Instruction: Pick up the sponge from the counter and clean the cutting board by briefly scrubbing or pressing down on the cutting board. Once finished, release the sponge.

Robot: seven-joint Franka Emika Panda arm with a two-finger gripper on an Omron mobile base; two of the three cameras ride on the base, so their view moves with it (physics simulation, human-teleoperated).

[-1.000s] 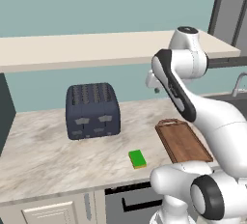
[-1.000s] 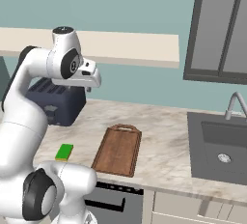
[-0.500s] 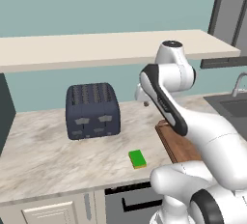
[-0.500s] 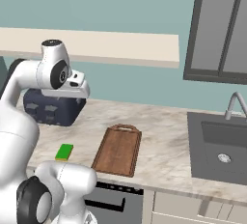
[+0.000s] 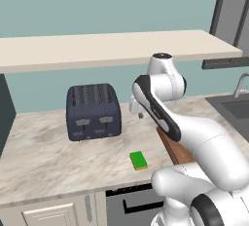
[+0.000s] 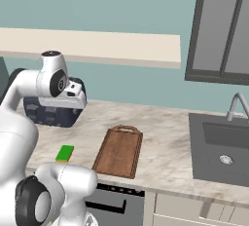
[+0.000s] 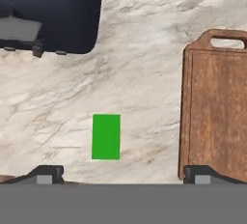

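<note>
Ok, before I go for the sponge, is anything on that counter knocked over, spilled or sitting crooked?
Nothing stands out. The sponge lies flat on the counter, apart from the cutting board, which lies flat with its handle end away from the counter's front edge. The toaster stands upright near the wall. No spills show.

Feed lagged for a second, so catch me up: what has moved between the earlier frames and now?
Only the arm moved: its gripper swung across toward the toaster, away from the cutting board. It has taken hold of nothing. The sponge lies where it was on the counter, and board and toaster are unmoved.
</note>
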